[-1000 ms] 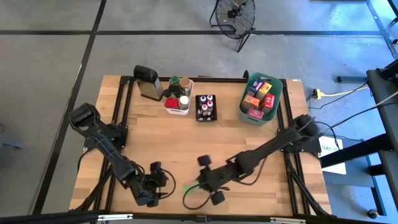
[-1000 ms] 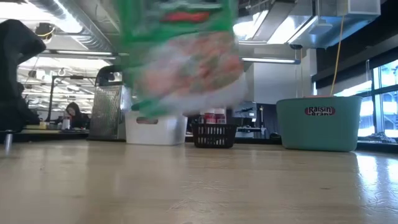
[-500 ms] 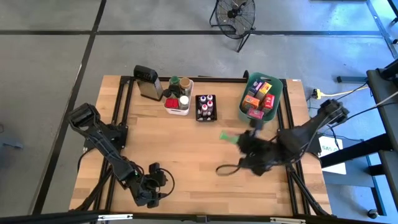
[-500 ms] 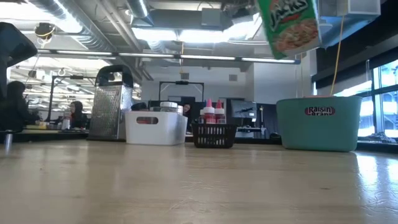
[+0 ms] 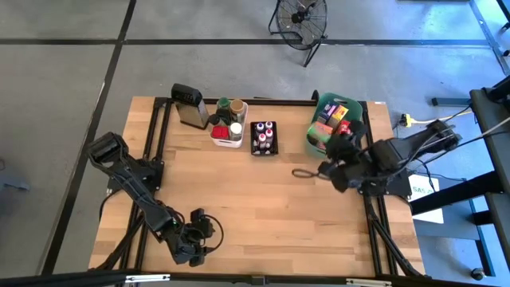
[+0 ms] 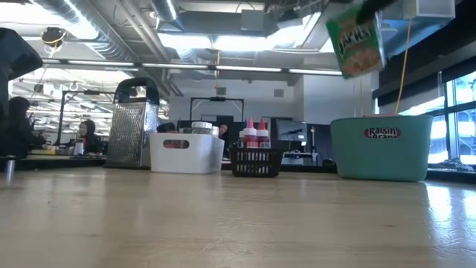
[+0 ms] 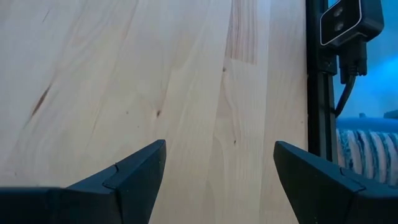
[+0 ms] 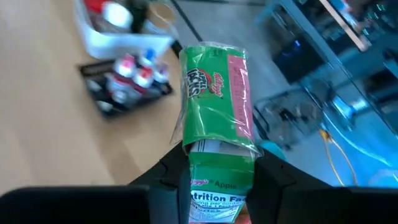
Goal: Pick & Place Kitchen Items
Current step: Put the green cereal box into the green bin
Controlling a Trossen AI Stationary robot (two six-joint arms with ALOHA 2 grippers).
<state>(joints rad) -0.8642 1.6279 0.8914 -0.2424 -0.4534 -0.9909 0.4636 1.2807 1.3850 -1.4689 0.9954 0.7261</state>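
Right end effector [image 8: 217,171] clamped on green cereal box [image 8: 216,106], high by teal bin [image 6: 381,147]; left end effector [image 7: 217,171] wide open, empty

Grey concrete floor [image 5: 64,96], black fan [image 5: 300,17], ceiling strip lights [image 6: 223,68].

A pale wooden surface [image 5: 239,191] inside a black frame. Along its far edge stand a grey grater with a black top [image 5: 188,105], a white bin [image 5: 229,135], a small black basket [image 5: 264,138] and a teal bin [image 6: 381,147]. A black floor fan [image 5: 301,20] stands on the grey floor beyond.
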